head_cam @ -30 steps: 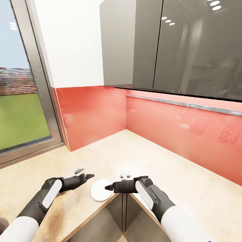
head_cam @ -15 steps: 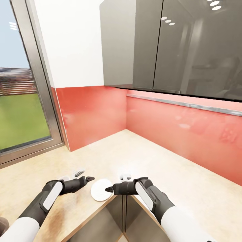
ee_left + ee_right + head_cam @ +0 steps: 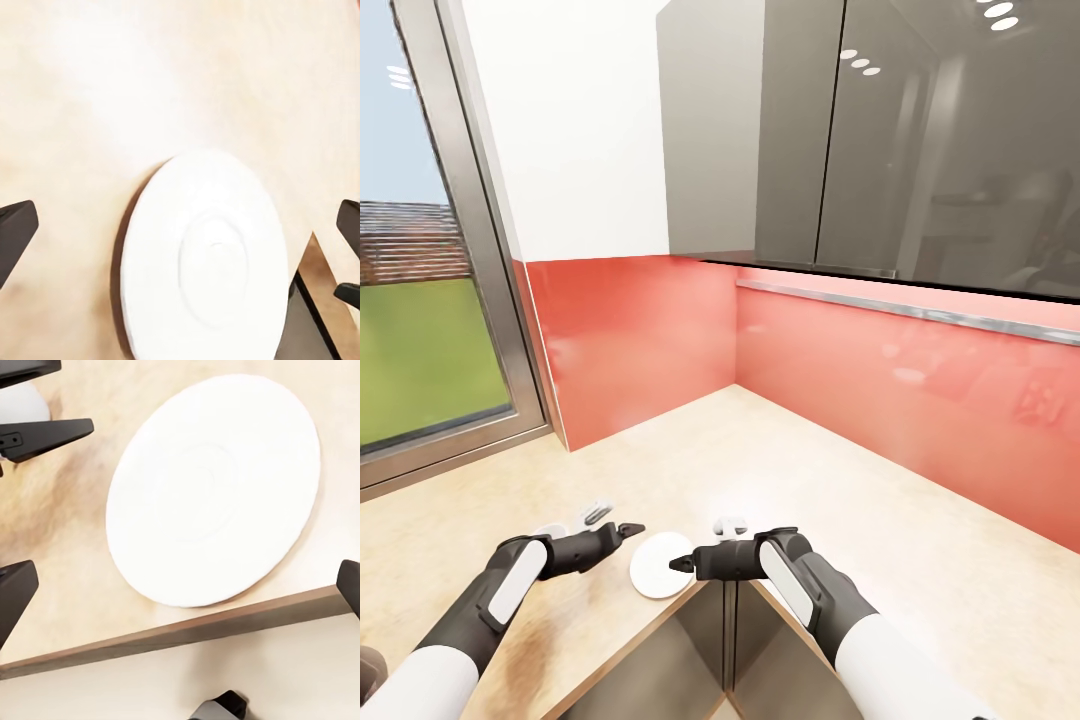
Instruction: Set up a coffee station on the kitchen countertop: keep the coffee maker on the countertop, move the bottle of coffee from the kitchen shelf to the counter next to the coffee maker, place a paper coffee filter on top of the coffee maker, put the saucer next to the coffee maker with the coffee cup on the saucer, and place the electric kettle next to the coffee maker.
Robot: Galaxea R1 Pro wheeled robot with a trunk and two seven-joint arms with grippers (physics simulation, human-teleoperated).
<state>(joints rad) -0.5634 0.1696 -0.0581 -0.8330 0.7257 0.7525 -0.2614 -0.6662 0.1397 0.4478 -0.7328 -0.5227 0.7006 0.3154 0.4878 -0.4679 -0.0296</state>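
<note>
Two grippers over bench [image 3: 920,520] | saucer [image 3: 660,566] lies flat at bench edge, between them | left gripper [image 3: 628,529] jaws open | right gripper [image 3: 682,563] jaws open, empty

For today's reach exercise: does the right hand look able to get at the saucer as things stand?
Probably yes. The right hand is open beside the saucer, which lies flat near the countertop edge with nothing between them.
</note>
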